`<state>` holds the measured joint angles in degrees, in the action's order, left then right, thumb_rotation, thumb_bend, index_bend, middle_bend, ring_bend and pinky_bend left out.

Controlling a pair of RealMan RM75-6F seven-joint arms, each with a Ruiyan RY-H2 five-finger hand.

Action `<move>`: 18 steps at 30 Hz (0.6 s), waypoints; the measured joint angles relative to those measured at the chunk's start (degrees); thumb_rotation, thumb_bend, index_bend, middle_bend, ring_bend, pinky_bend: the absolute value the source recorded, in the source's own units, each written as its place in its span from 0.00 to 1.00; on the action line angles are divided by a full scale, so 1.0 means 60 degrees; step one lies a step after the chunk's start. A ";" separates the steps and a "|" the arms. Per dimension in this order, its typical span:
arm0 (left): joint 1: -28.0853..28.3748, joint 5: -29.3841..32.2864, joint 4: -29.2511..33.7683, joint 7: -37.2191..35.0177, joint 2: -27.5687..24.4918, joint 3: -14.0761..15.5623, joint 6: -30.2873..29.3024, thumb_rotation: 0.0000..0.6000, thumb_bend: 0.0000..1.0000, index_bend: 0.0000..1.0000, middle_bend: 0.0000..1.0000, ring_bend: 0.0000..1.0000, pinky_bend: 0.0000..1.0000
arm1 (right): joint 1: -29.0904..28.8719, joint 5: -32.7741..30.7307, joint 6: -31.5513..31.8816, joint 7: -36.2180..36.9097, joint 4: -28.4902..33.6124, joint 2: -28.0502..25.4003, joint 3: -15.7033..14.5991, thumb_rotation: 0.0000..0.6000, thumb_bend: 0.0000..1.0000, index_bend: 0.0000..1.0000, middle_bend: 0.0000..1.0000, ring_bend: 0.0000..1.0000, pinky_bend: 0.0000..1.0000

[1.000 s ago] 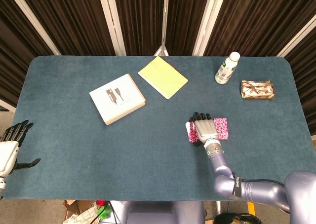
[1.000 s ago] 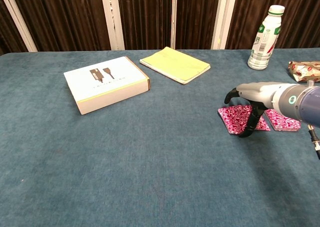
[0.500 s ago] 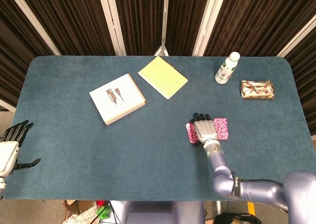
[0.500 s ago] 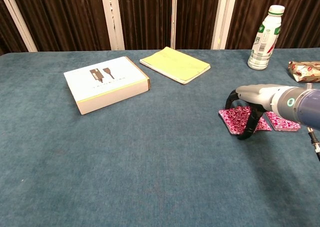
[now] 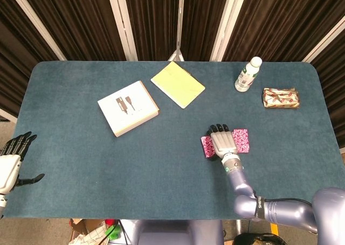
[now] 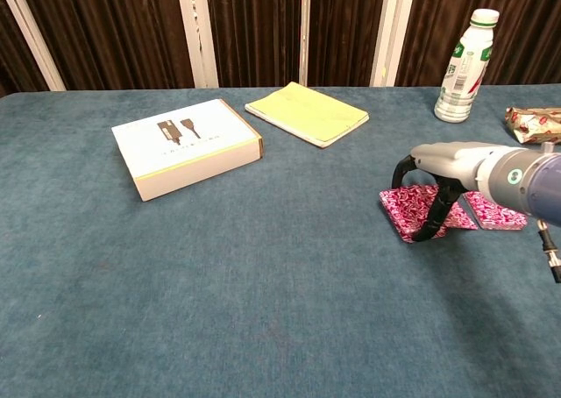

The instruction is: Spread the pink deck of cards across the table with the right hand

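The pink cards [image 6: 412,210] lie spread in a short row on the blue bench [image 5: 172,175], right of centre; the right hand [image 5: 222,142] rests palm down on them, fingers [image 6: 427,227] curled onto the cards, gripping nothing; the left hand [image 5: 12,157] hangs off the bench's left edge, fingers apart and empty; a white box [image 5: 128,108] and a yellow notepad [image 5: 178,84] lie further back, a bottle [image 5: 248,74] and a wrapped packet [image 5: 280,98] stand well apart at the back right
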<state>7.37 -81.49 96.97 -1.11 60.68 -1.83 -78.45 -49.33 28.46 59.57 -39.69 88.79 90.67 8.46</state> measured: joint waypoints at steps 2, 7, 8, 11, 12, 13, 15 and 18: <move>0.0001 0.0002 0.0004 -0.0005 -0.0003 -0.0002 0.0002 1.00 0.00 0.00 0.00 0.00 0.00 | 0.0018 0.0016 0.0049 -0.0004 0.0064 -0.0043 0.0006 1.00 0.24 0.46 0.14 0.00 0.00; 0.0006 0.0020 0.0013 -0.0018 -0.0009 -0.0005 0.0021 1.00 0.00 0.00 0.00 0.00 0.00 | 0.0075 0.0113 0.0147 0.0027 0.0254 -0.0162 0.0011 1.00 0.24 0.47 0.14 0.00 0.00; 0.0007 0.0024 0.0013 -0.0018 -0.0010 -0.0006 0.0023 1.00 0.00 0.00 0.00 0.00 0.00 | 0.0100 0.0155 0.0169 0.0059 0.0315 -0.0192 0.0011 1.00 0.24 0.47 0.14 0.00 0.00; 0.0012 0.0027 0.0020 -0.0013 -0.0007 -0.0008 0.0031 1.00 0.00 0.00 0.00 0.00 0.00 | 0.0162 0.0285 0.0212 0.0135 0.0486 -0.0237 -0.0011 1.00 0.24 0.47 0.14 0.00 0.00; 0.0015 0.0027 0.0025 -0.0010 -0.0006 -0.0009 0.0033 1.00 0.00 0.00 0.00 0.00 0.00 | 0.0174 0.0327 0.0222 0.0147 0.0542 -0.0238 -0.0022 1.00 0.24 0.47 0.14 0.00 0.00; 0.0018 0.0030 0.0029 -0.0003 -0.0003 -0.0011 0.0038 1.00 0.00 0.00 0.00 0.00 0.00 | 0.0180 0.0367 0.0230 0.0157 0.0599 -0.0231 -0.0030 1.00 0.24 0.47 0.14 0.00 0.00; 0.0027 0.0043 0.0037 0.0019 0.0004 -0.0018 0.0047 1.00 0.00 0.00 0.00 0.00 0.00 | 0.0174 0.0462 0.0258 0.0161 0.0735 -0.0164 -0.0033 1.00 0.24 0.47 0.14 0.00 0.00; 0.0042 0.0071 0.0048 0.0046 0.0018 -0.0041 0.0054 1.00 0.00 0.00 0.00 0.00 0.00 | 0.0102 0.0535 0.0322 0.0101 0.0902 0.0033 0.0000 1.00 0.24 0.47 0.14 0.00 0.00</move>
<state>7.62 -81.06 97.26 -0.84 60.78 -2.08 -78.13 -48.72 31.67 61.50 -39.09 94.20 90.86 8.47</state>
